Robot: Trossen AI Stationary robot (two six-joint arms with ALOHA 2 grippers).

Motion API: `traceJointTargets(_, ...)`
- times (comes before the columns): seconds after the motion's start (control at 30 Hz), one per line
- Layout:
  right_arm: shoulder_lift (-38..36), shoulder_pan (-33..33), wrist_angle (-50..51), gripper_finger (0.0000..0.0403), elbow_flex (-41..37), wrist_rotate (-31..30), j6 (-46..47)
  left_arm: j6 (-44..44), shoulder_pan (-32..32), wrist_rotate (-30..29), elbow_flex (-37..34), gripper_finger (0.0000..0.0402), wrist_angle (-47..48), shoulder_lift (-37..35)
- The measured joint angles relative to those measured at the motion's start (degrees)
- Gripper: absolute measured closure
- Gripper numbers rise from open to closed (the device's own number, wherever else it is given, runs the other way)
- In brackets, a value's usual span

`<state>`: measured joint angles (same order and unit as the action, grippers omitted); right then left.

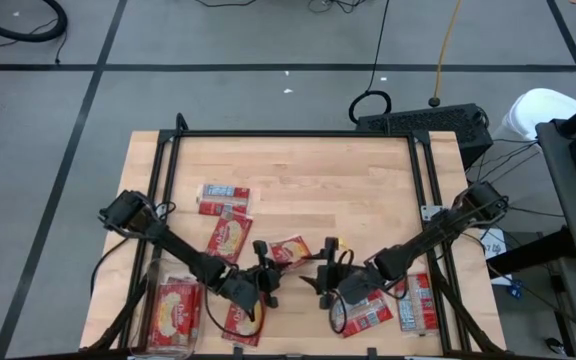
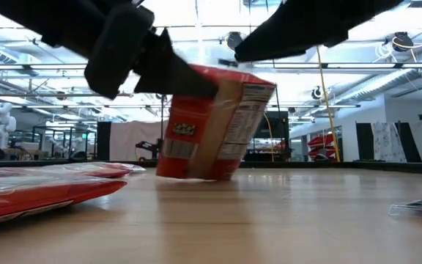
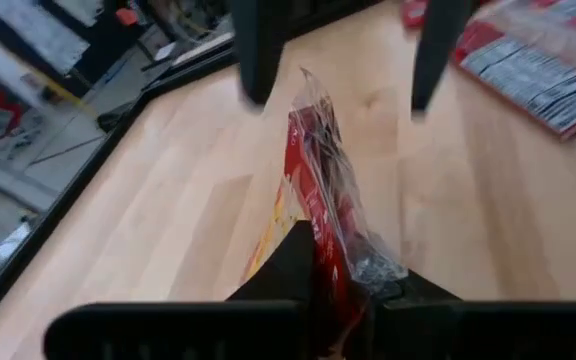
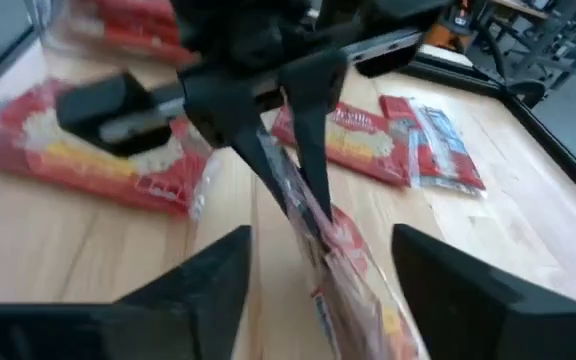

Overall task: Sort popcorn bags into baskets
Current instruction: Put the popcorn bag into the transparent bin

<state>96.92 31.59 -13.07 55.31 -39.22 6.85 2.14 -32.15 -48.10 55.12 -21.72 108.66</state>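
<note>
A red popcorn bag (image 1: 290, 250) stands on edge between my two grippers at the table's near middle. My left gripper (image 1: 266, 272) is shut on it. My right gripper (image 1: 325, 275) is open, its fingers (image 4: 218, 280) on either side of the bag (image 4: 343, 265) without touching it. In the low view the bag (image 2: 218, 125) tilts, its lower edge (image 2: 189, 174) at or just above the tabletop; I cannot tell which. A see-through basket (image 1: 160, 335) at the near left corner holds popcorn bags (image 1: 175, 310). My left gripper pinches the bag's end edge (image 3: 320, 262) between its two fingers, coming at it nearly level from the table's left. The bag stands on edge and reaches away from the fingers toward the right gripper. In the right wrist view the fingers (image 4: 298, 150) close on the crinkled plastic edge (image 4: 293, 205).
Loose popcorn bags lie at the far left (image 1: 224, 198), left of centre (image 1: 228, 237) and near the front edge (image 1: 243, 322). Two more (image 1: 368, 312) (image 1: 418, 302) lie at the near right. A black frame (image 1: 298, 134) borders the table; a keyboard (image 1: 423, 122) sits beyond it.
</note>
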Motion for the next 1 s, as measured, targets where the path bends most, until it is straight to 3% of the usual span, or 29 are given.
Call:
traceJointTargets(0.1,1.37,-0.45,1.28,0.014,0.04,0.56,-0.12,0.98,0.54,2.75,1.26,0.037,0.16,0.0)
traceJointTargets(0.23,2.7,-1.29,3.19,0.0148,0.04,1.89,1.75,2.37,0.7,4.67,3.36,0.0359,0.07,0.0)
traceJointTargets(0.47,3.24,-1.38,3.22,0.0243,0.02,1.79,2.93,2.55,0.96,5.63,4.69,0.0371,0.51,0.0)
traceJointTargets(0.77,3.24,-0.68,4.23,0.0377,0.02,1.98,2.86,1.85,0.77,6.07,4.69,0.0357,0.5,0.0)
traceJointTargets(0.87,3.13,-0.35,4.26,0.0394,0.02,2.01,2.73,1.79,0.58,6.08,4.69,0.0356,0.51,0.0)
traceJointTargets(1.0,2.31,-0.09,4.84,0.0384,0.02,2.06,2.59,-0.44,0.13,5.93,4.72,0.0355,0.95,-0.48)
